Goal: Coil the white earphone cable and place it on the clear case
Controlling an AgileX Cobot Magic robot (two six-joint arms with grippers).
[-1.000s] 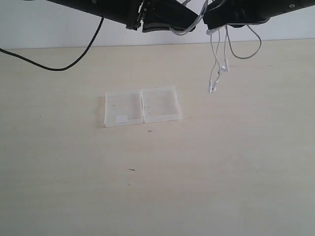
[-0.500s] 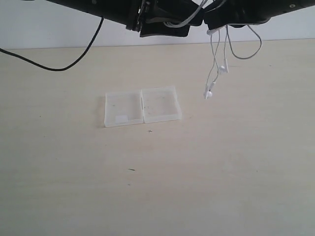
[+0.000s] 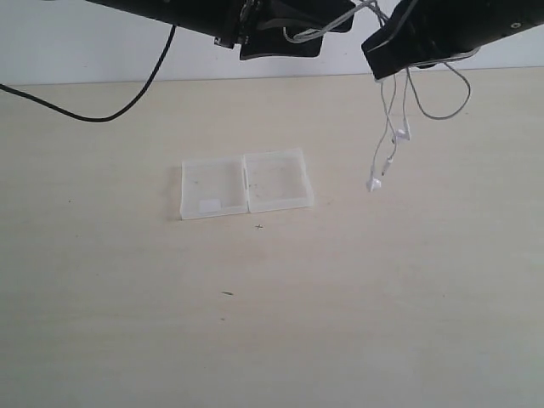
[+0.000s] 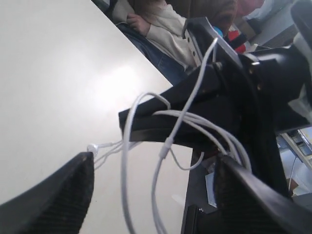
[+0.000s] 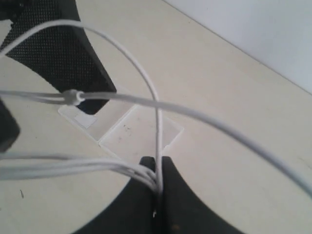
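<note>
Overhead, the left gripper reaches in level above the table's far edge, fingers spread wide, loops of the white earphone cable draped loosely between them. Below it, the clear case lies flat and bare. Further right, the right gripper slants downward, clamped on the bundled strands, with the earbuds dangling in midair.

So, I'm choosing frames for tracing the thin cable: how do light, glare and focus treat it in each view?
Exterior view: even light, sharp, but the cable is faint against the pale table, and the case is low-contrast. Left wrist view: glare whitens the table, and the cable fades over it. Right wrist view: the cable sits close to the lens and looks soft-edged.
</note>
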